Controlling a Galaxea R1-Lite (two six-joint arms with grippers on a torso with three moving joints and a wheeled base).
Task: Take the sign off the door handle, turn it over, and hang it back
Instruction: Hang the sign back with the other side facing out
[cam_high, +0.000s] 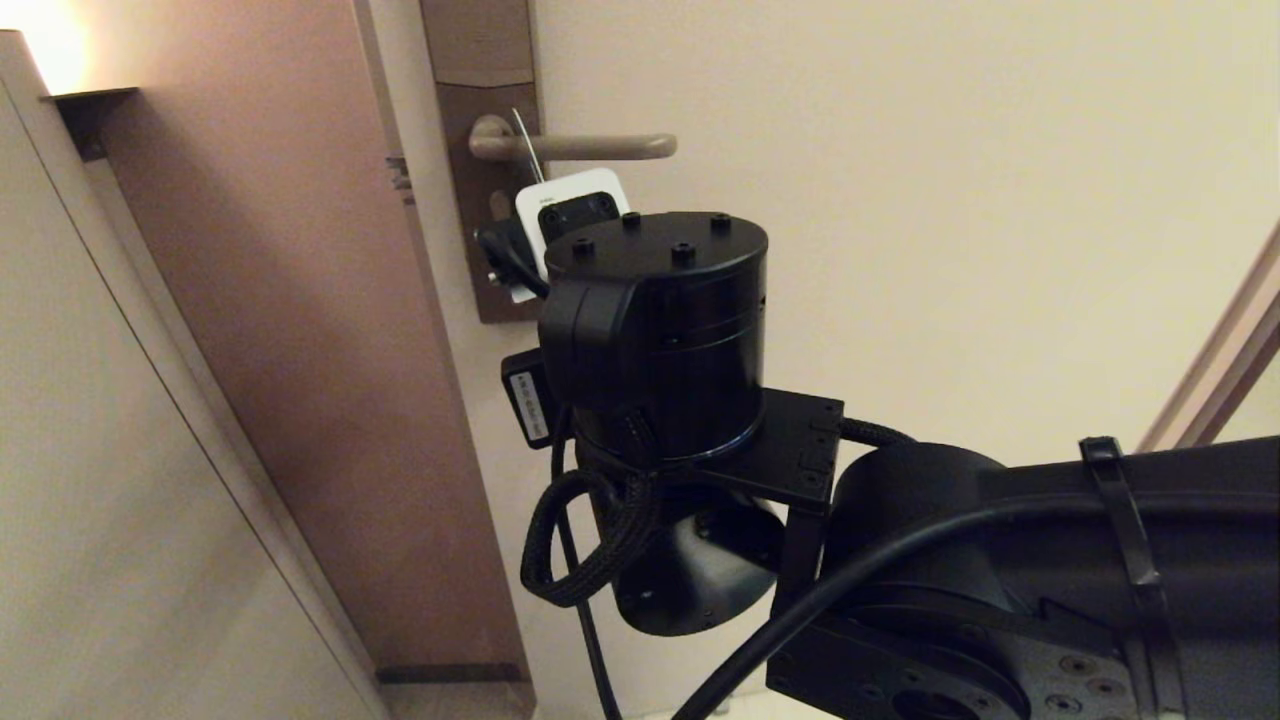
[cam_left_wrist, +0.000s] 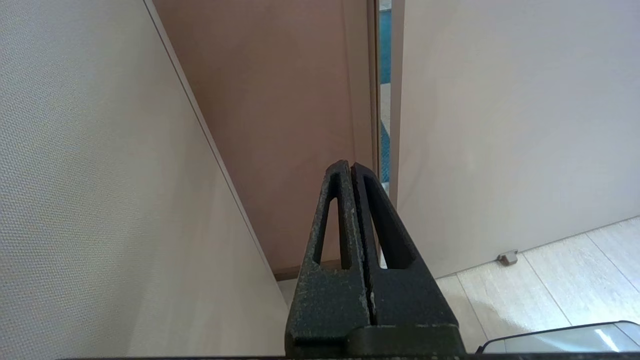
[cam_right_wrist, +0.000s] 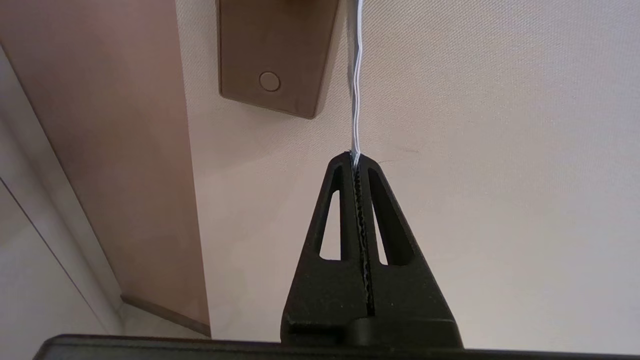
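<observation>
From the head, the sign hung edge-on over the door handle; the left claw sat parked, clenched empty; the right claw pinched the sign's lower edge, so it probably needed lifting clear without bending.

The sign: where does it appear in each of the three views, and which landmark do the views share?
Head view: the sign shows edge-on, across the door handle, above the right arm.
Left wrist view: not in it.
Right wrist view: thin white edge, pinched in the shut right gripper.
Shared landmark, head and right wrist views: the brown lock plate.
</observation>
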